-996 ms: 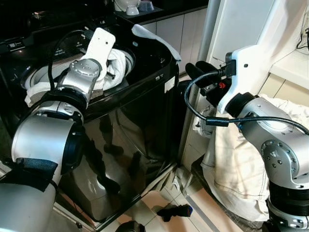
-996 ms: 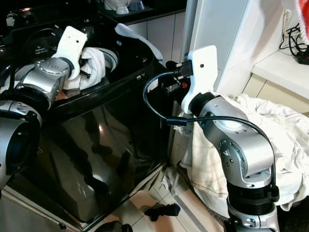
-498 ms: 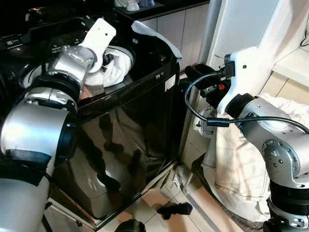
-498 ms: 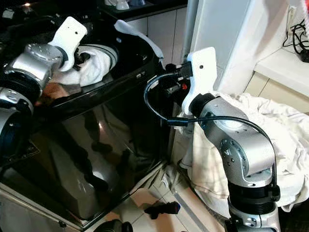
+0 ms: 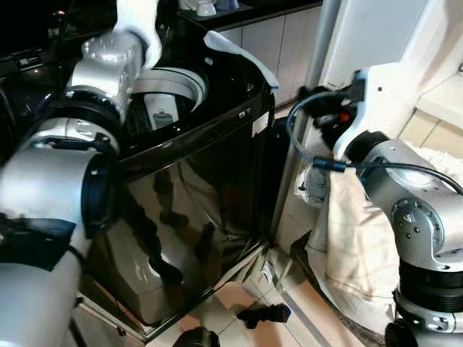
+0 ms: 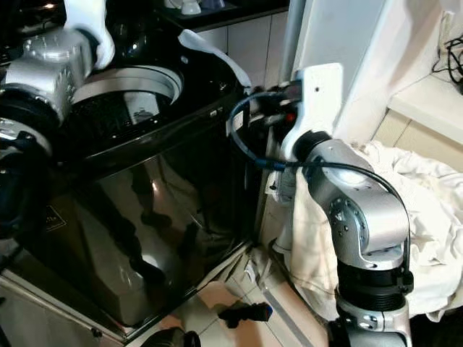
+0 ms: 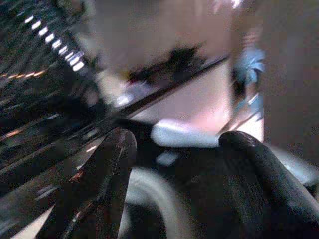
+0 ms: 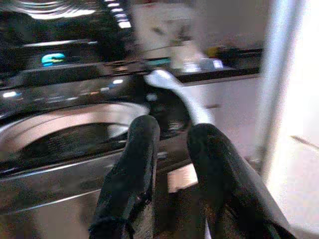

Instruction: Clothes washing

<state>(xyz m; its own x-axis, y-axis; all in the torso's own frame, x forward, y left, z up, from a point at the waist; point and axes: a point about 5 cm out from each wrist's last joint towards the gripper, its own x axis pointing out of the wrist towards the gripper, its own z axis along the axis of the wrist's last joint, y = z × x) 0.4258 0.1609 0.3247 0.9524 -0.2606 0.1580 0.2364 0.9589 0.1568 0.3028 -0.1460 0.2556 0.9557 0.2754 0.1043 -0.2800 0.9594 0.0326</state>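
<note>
Centrally, the black washer [image 5: 195,210] stands lid-up, its drum [image 6: 126,94] apparently with laundry, though the depths are dim. White clothes [image 6: 427,217] heap beside the right arm, just right of the washer. Left gripper [image 7: 174,144] hovers over the drum, fingers apart, holding nothing. Right gripper [image 8: 172,134] points at the washer's corner, fingers slightly parted. Tiled floor [image 5: 239,296] below.

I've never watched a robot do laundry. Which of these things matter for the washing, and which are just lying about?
For the washing:
- black washing machine, tub open
- white laundry pile
- cloth on the machine's rim
- left gripper, jaws apart and empty
- right gripper

Just lying about:
- black object on the floor
- dishes on the counter
</note>
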